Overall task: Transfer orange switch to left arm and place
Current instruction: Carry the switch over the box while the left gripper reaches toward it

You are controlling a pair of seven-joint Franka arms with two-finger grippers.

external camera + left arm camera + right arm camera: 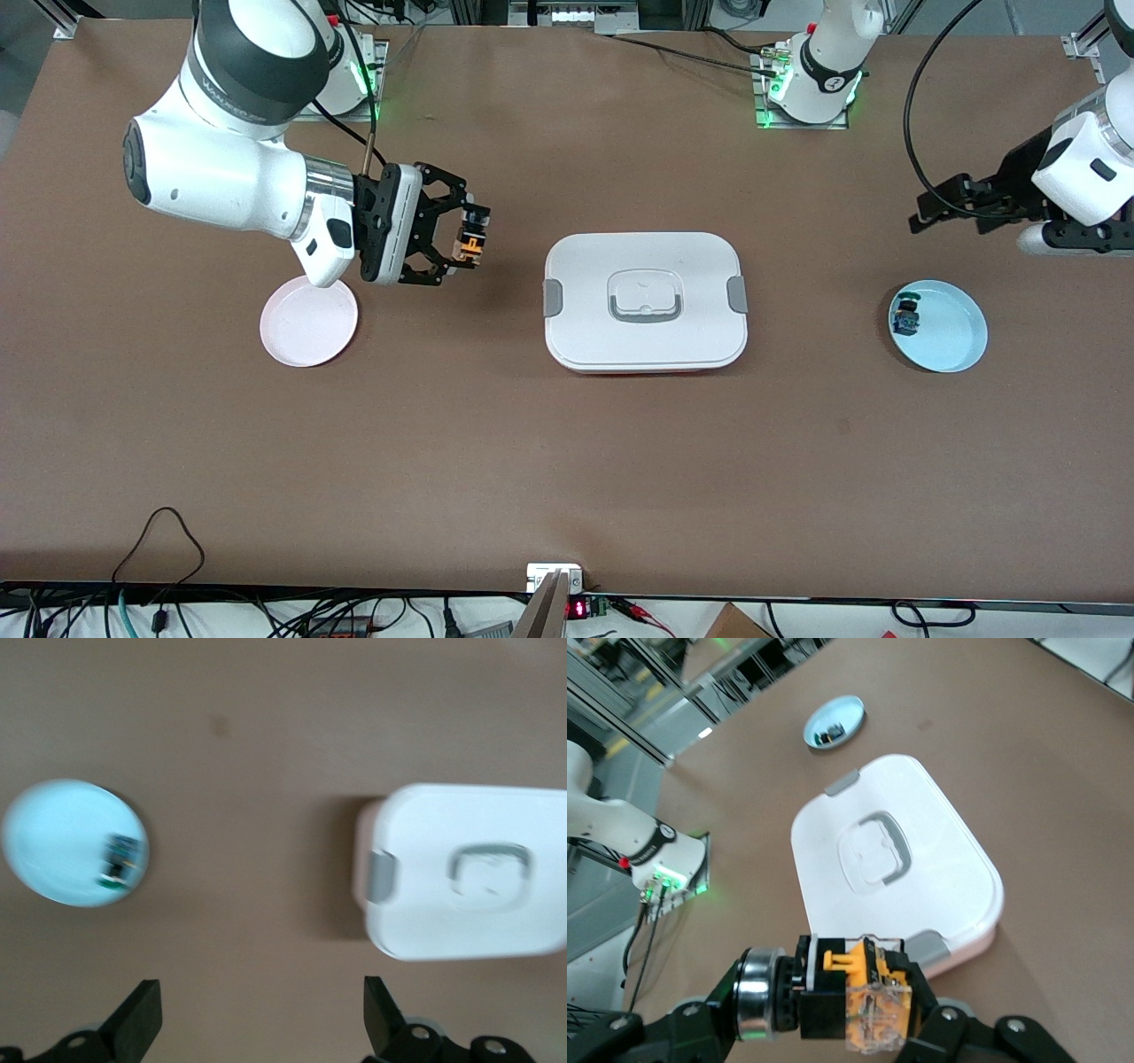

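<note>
My right gripper (pixel 472 237) is shut on the orange switch (pixel 468 245), held in the air over bare table between the pink plate (pixel 309 321) and the box (pixel 645 300). The right wrist view shows the orange switch (pixel 864 1001) clamped between the jaws, with its orange and clear body and a silver ring, and the white box (pixel 895 859) past it. My left gripper (pixel 923 218) hangs open and empty above the table near the blue plate (pixel 939 325). Its black fingertips (pixel 142 1014) stand wide apart in the left wrist view, over bare table.
A small switch with a blue-green body (pixel 906 316) lies in the blue plate, also seen in the left wrist view as the blue-green switch (pixel 120 864). The pink plate holds nothing. Both arm bases stand along the table edge farthest from the front camera.
</note>
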